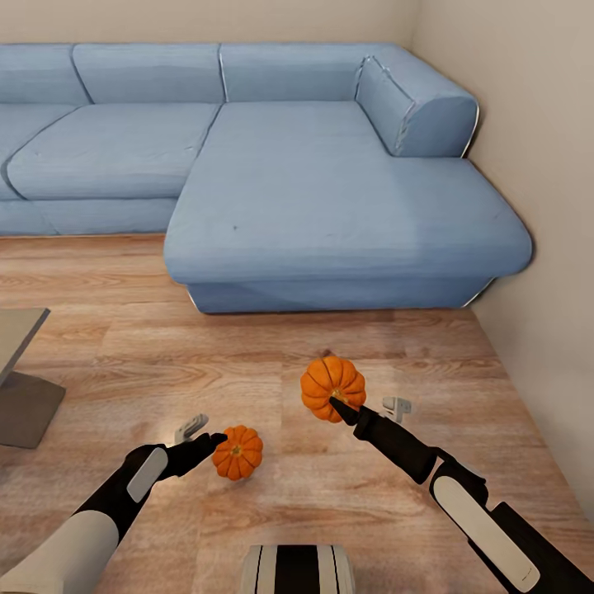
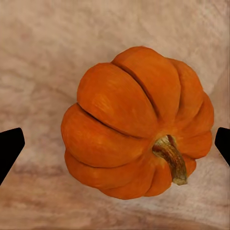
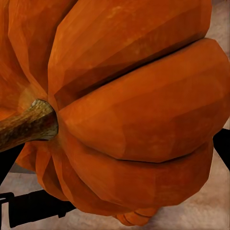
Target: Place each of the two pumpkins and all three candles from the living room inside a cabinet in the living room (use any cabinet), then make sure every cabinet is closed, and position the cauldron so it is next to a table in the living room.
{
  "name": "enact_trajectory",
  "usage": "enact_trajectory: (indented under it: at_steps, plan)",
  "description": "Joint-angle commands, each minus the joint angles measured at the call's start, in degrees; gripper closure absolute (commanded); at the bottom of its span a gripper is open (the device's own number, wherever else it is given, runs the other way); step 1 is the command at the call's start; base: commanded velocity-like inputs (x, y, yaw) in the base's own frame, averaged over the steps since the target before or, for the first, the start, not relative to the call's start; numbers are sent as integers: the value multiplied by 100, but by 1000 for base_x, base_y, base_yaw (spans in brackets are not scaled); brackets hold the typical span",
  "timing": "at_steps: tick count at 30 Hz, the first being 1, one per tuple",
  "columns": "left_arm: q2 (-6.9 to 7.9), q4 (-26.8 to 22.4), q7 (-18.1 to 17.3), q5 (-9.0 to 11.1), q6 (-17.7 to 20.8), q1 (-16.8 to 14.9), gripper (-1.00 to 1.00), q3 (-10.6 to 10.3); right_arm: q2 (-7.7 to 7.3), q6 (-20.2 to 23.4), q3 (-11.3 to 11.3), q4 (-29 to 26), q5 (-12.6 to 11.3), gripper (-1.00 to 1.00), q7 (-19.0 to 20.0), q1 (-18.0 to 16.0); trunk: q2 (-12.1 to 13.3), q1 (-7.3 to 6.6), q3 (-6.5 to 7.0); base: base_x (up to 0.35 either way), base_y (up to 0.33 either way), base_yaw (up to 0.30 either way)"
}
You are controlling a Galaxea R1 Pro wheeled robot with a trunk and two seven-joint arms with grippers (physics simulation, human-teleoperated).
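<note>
You have 2 pumpkins in play, and the sofa (image 1: 330, 165) is the handiest landmark for both. The nearer pumpkin (image 1: 238, 452) sits in front of the sofa's chaise, on the floor by the look of it, and your left gripper (image 1: 216, 441) is right at its side; in the left wrist view the pumpkin (image 2: 139, 122) lies between the 2 dark fingertips (image 2: 9, 148), which stand wide apart and clear of its skin, so that gripper is spread and gripping nothing yet. It looks placed to straddle the fruit before closing. The other pumpkin (image 1: 332, 388) is closer to the sofa and appears raised off the boards, carried on the tip of your right gripper (image 1: 340, 407); the right wrist view has this pumpkin (image 3: 129, 105) pressed up against the camera, stem (image 3: 26, 125) to one side, which suits a clamped hold, though the fingers are mostly hidden behind it, so take that as a judgement. Holding it up would keep it free for the trip to the cabinet. Beneath both is a warm wood-plank floor (image 1: 247, 346), smooth and level, so a round pumpkin could roll if nudged. A corner of the grey-topped table (image 1: 21, 326) stands in front of the sofa's long run, and a plain beige wall (image 1: 528, 124) borders the chaise end.
</note>
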Motion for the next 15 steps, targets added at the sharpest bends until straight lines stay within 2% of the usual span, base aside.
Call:
enact_trajectory:
  at_steps: [1,8,15]
  plan:
    - [6,-3,-7,6,10,-2,-100,-21,-4,12,4,-2,-45,100,-2,-2,-1,-1,-3,7,-6,0]
    - [6,-3,-7,6,10,-2,-100,-18,-4,12,4,-2,-45,100,3,0,-1,-1,-3,1,-1,0]
    - [-1,-3,4,1,3,-2,-100,-18,-24,3,30,-73,-45,100,73,-2,-11,17,-159,0,0,0]
